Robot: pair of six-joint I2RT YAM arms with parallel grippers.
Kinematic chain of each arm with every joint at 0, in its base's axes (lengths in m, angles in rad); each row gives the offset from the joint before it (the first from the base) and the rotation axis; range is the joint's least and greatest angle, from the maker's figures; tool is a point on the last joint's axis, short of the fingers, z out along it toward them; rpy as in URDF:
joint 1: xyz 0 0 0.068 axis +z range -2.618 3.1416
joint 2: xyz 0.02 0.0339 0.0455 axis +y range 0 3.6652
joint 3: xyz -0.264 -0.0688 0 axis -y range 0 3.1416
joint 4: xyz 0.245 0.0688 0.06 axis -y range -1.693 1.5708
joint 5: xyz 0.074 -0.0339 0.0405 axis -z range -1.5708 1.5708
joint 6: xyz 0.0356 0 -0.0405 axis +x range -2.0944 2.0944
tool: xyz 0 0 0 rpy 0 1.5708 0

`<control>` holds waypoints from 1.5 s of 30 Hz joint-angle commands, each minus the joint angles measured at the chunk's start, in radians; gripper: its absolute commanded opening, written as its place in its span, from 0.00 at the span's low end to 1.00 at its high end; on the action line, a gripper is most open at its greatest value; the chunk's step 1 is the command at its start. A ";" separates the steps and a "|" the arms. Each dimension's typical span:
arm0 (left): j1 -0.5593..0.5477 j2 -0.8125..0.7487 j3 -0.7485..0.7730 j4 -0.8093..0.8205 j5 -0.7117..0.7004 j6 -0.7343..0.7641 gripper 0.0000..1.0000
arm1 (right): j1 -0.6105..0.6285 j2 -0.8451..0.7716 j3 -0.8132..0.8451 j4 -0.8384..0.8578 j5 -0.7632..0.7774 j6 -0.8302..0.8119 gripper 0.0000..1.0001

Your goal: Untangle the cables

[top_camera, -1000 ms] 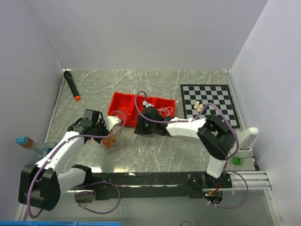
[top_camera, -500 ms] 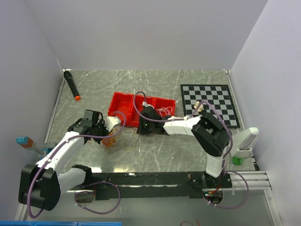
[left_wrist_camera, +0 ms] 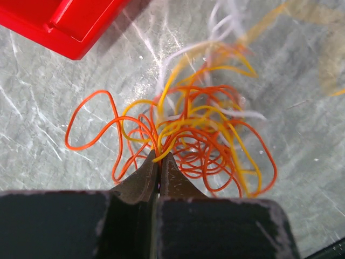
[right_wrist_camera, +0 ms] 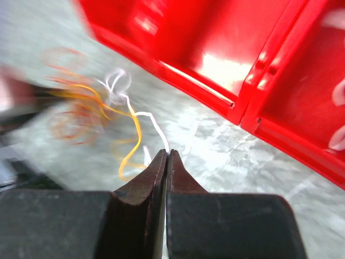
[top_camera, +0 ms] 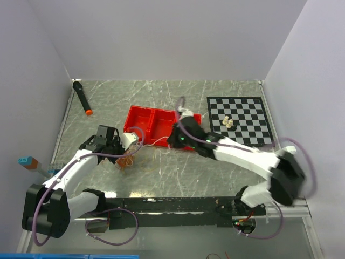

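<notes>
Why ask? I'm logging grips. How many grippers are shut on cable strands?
2. The left gripper pinches orange and yellow strands of the cables; the right gripper, beside the red tray, pinches a white strand.

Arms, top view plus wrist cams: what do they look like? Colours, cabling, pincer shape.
Both the left arm and right arm have white links with black joint housings and black bases. A purple hose loops along each. The left pincer and right pincer each have two dark, matte fingers tapering to a point. No markings visible.
</notes>
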 commanded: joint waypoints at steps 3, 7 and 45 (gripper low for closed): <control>-0.004 0.023 -0.041 0.073 -0.057 0.007 0.01 | 0.000 -0.456 -0.104 -0.177 0.163 -0.064 0.00; -0.002 0.046 -0.020 0.069 -0.064 0.004 0.01 | 0.000 -0.645 -0.056 -0.304 0.281 -0.102 0.00; -0.011 0.093 0.037 0.050 0.007 -0.056 0.01 | -0.012 -0.658 0.719 -0.406 0.458 -0.454 0.00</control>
